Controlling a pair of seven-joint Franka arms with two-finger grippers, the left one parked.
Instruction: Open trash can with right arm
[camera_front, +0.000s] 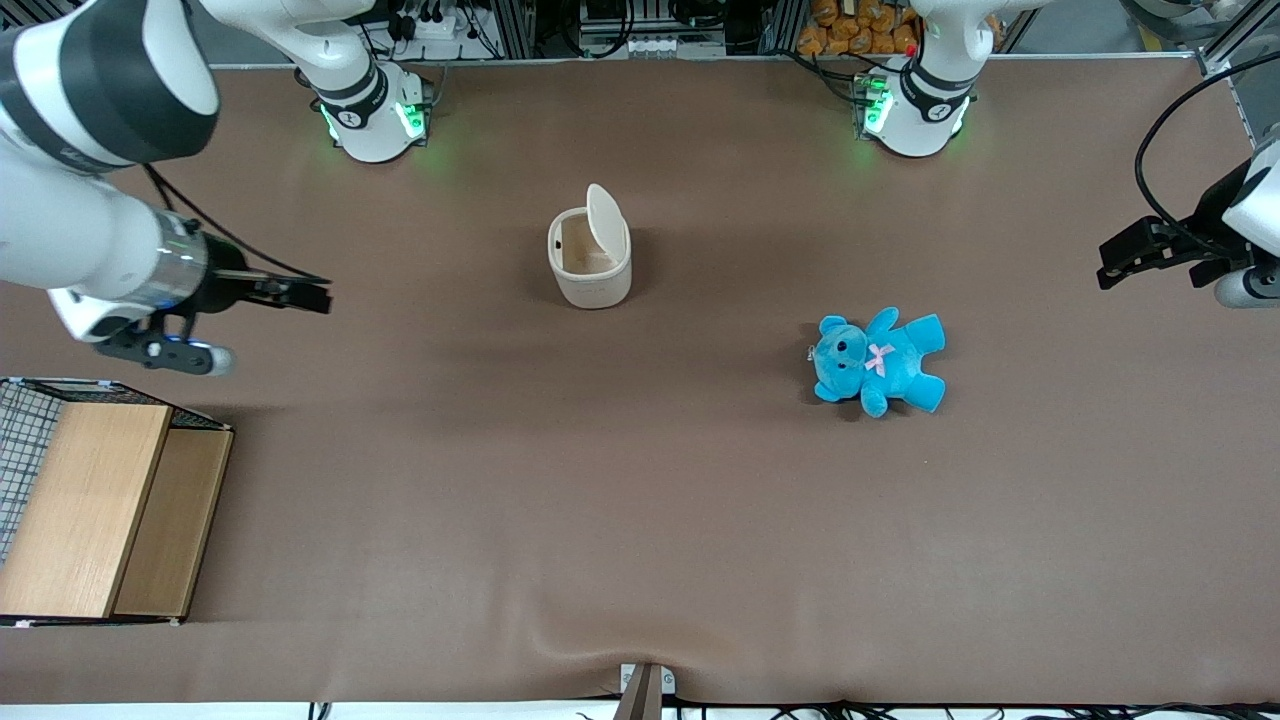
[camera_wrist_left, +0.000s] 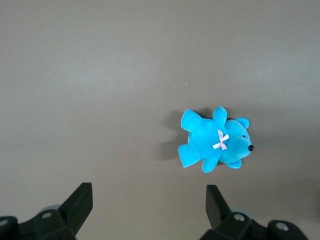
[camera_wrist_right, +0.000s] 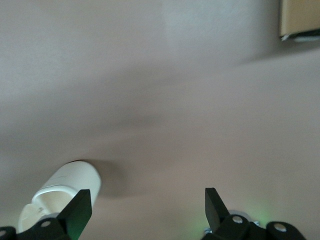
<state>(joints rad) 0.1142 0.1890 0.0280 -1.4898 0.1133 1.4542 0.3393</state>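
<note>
The cream-white trash can (camera_front: 590, 262) stands upright on the brown table, its flip lid (camera_front: 606, 220) raised and the beige inside showing. It also shows in the right wrist view (camera_wrist_right: 67, 191). My right arm's gripper (camera_front: 318, 296) hangs above the table, well apart from the trash can, toward the working arm's end. In the right wrist view the gripper (camera_wrist_right: 147, 202) is open and empty, its black fingertips (camera_wrist_right: 80, 205) spread wide, with bare table between them.
A blue teddy bear (camera_front: 878, 362) lies on the table toward the parked arm's end, nearer the front camera than the trash can; the left wrist view shows it too (camera_wrist_left: 215, 140). A wooden box with wire mesh (camera_front: 100, 500) sits at the working arm's end.
</note>
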